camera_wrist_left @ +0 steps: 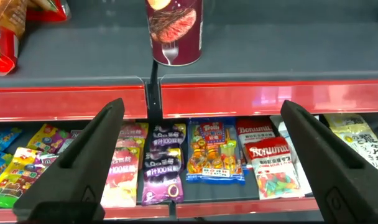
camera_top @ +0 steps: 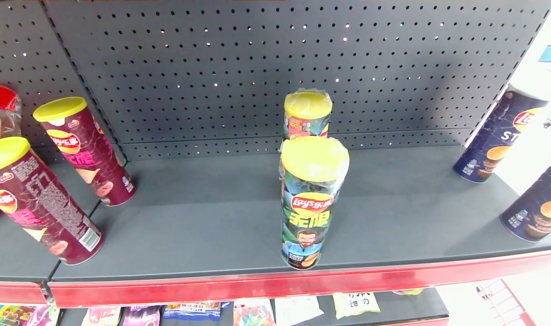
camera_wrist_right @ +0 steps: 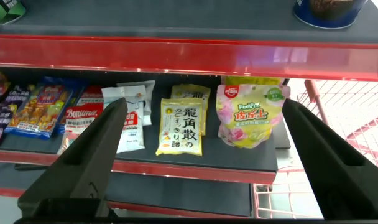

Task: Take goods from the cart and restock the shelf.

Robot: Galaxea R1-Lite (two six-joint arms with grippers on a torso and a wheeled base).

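On the dark grey shelf (camera_top: 203, 226), a green chip can (camera_top: 311, 199) with a yellow lid stands upright near the red front edge. A second green can (camera_top: 307, 113) stands right behind it. My left gripper (camera_wrist_left: 202, 106) is open and holds nothing, in front of the shelf's red edge below a maroon can (camera_wrist_left: 175, 31). My right gripper (camera_wrist_right: 204, 102) is also open with nothing in it, facing the lower shelf (camera_wrist_right: 176, 165) of snack bags. A red wire frame (camera_wrist_right: 341, 106), possibly the cart, shows beside the shelf's right end.
Two maroon cans (camera_top: 83, 149) (camera_top: 35, 199) stand at the shelf's left, two dark blue cans (camera_top: 497, 136) (camera_top: 535, 203) at its right. Bare shelf lies on both sides of the green cans. Candy bags (camera_wrist_left: 214, 152) and a yellow bag (camera_wrist_right: 181, 127) fill the shelf below.
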